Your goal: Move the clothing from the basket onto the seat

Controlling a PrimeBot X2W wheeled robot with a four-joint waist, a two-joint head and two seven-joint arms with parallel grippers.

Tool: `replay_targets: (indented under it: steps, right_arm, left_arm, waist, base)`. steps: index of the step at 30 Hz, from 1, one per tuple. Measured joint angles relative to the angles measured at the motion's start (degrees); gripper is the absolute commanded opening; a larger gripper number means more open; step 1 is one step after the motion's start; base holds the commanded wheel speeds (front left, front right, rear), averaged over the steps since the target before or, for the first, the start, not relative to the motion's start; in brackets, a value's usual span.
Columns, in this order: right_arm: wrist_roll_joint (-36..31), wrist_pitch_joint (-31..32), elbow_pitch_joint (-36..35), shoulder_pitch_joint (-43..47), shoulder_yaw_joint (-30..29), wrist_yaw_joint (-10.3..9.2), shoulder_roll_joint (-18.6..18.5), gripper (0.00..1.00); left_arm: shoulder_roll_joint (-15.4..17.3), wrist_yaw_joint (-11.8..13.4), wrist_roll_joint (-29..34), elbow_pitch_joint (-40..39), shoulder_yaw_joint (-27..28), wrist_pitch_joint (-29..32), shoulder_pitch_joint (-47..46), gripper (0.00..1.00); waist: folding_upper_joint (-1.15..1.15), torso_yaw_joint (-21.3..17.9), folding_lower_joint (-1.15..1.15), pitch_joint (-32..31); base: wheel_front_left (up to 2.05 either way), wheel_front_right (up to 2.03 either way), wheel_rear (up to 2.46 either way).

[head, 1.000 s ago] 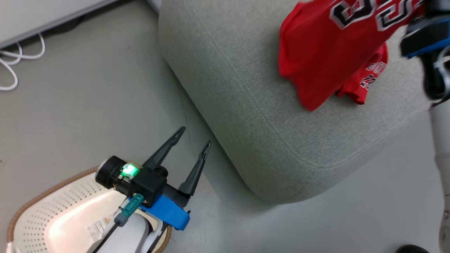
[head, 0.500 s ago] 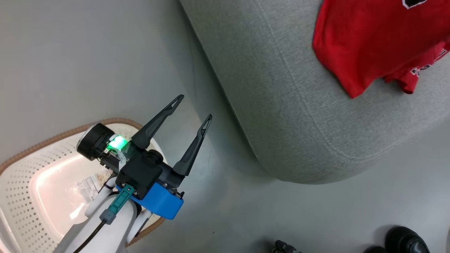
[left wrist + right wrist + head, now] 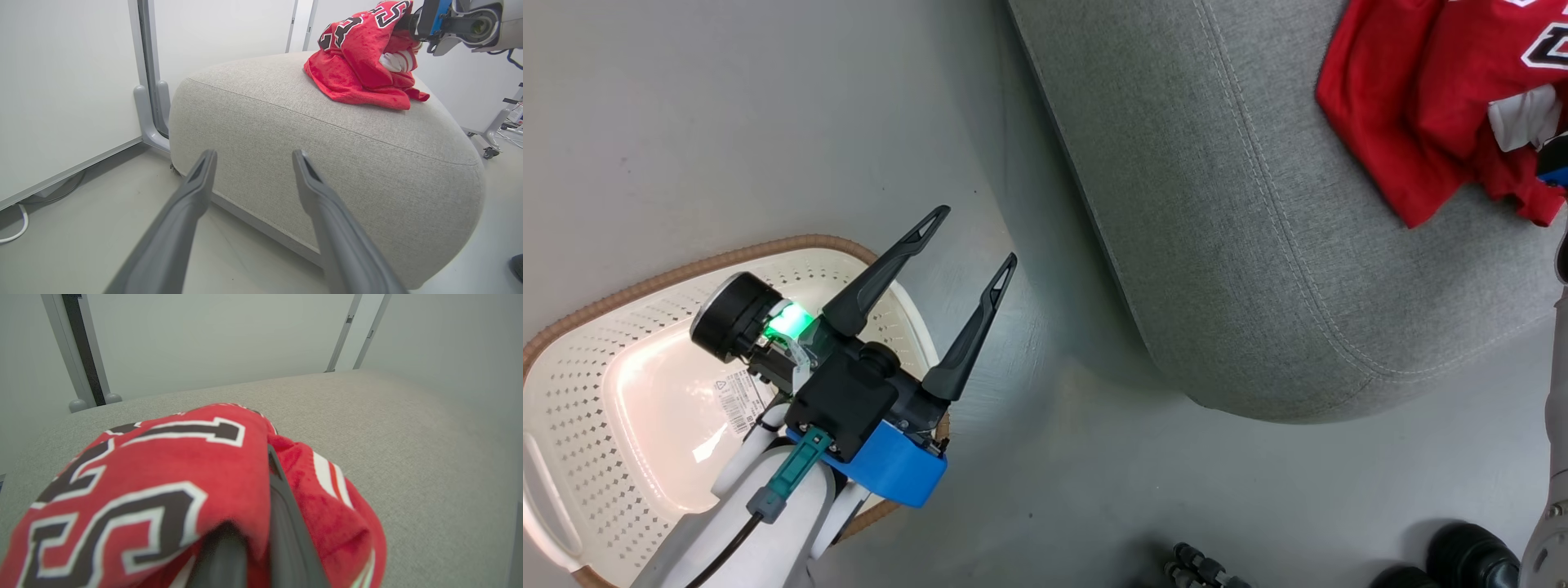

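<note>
now the clothing (image 3: 1405,114) lies bunched tighter on the seat (image 3: 1241,245) around the right tool (image 3: 271,473), still clamped on it, while the left tool (image 3: 977,234) stays wide open, empty, above the basket (image 3: 613,351).

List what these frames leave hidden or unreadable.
- Right wrist view: the clothing drapes over the right gripper, hiding much of its fingers.
- Head view: the left gripper and its arm cover part of the basket; the label inside is too small to read.
- Head view: the frame edge cuts off the clothing's lettering.
</note>
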Motion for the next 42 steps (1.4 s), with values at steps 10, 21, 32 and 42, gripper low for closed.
replay_targets:
  steps: [10, 21, 32, 42]
  right_arm:
    - [-1.88, -0.03, 0.3, 0.21, -0.9, 0.0, 0.47, 1.0]
    - [-2.93, -0.04, 1.9, 2.65, 0.63, 0.0, -0.15, 1.0]
    - [-1.53, -0.04, 3.81, 8.17, 3.76, 0.0, -0.99, 1.0]
    - [-0.51, -0.04, 1.91, 14.77, 8.87, 0.0, -1.45, 1.0]
  left_arm:
    - [-0.65, 0.42, -0.57, 1.26, -0.35, -1.08, -0.85, 1.0]
    - [-3.05, 0.67, -2.23, 6.19, -0.83, -3.05, -0.83, 1.0]
    - [-8.13, 0.69, -5.82, 13.61, -0.14, -3.8, 2.02, 1.0]
    - [-12.98, 0.64, -6.81, 15.23, 4.78, -3.8, 7.47, 1.0]
  waist:
    - [0.0, 0.81, 0.0, -0.75]
    - [0.0, 1.47, -0.01, -5.58]
    - [0.0, 2.21, -0.01, -14.08]
    - [0.0, 3.74, -0.02, -22.18]
  base:
    - [0.0, 0.0, 0.0]
    - [0.0, 0.0, 0.0]
    - [0.0, 0.0, 0.0]
    - [0.0, 0.0, 0.0]
